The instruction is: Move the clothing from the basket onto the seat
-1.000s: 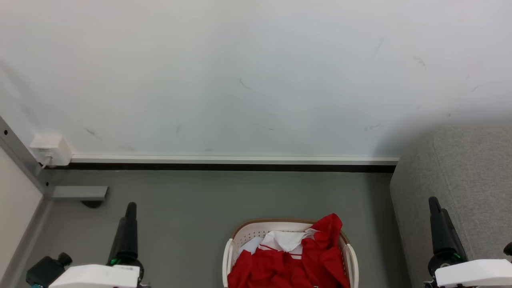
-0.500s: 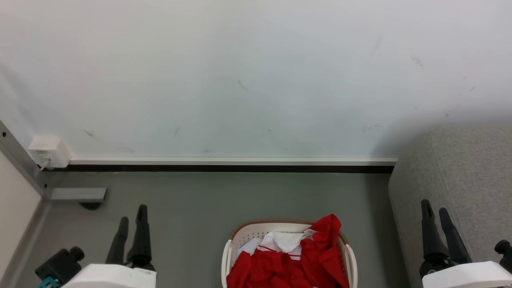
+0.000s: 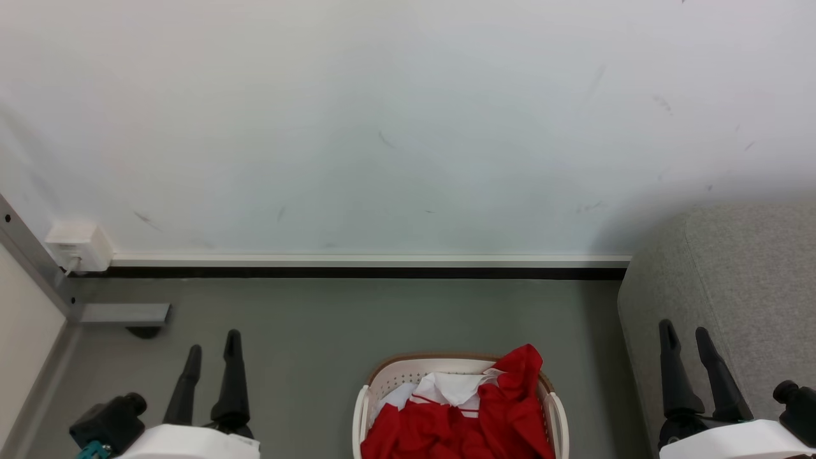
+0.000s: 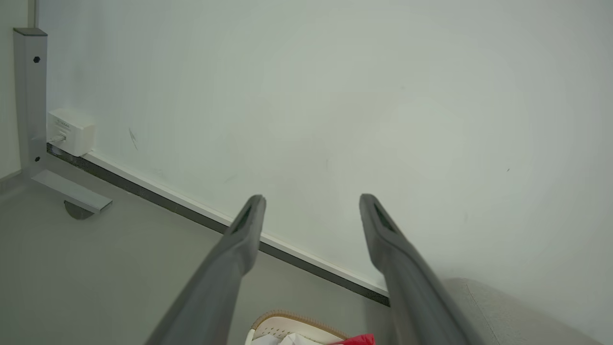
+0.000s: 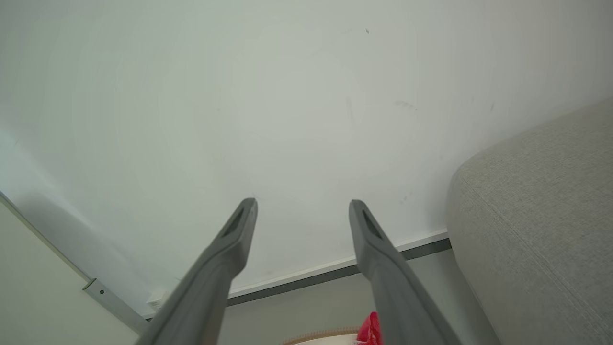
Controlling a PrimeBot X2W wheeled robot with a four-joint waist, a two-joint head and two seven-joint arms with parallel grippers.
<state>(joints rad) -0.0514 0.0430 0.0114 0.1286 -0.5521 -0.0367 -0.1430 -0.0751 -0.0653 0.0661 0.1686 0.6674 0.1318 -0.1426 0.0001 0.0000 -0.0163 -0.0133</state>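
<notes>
Red clothing (image 3: 468,424) with white lining is heaped in the white basket (image 3: 389,373) with a brown rim, at the bottom middle of the head view. The grey fabric seat (image 3: 752,268) stands at the right. My left gripper (image 3: 213,341) is open at the lower left, well left of the basket. My right gripper (image 3: 685,329) is open at the lower right, in front of the seat's side. In the left wrist view the left gripper (image 4: 311,201) stands open above the basket rim (image 4: 287,318) and a bit of clothing (image 4: 359,340). The right gripper (image 5: 302,205) is open too, beside the seat (image 5: 541,215).
A white wall with a pale baseboard (image 3: 370,261) runs across the back. At the left are a grey metal post with a foot (image 3: 124,312) and a white socket box (image 3: 76,245). Grey floor (image 3: 382,319) lies between the wall and the basket.
Both grippers have turned about their wrists, so each now shows two separate fingers instead of one. The left one shifted slightly right, the right one slightly left. The camera tilted a little.
</notes>
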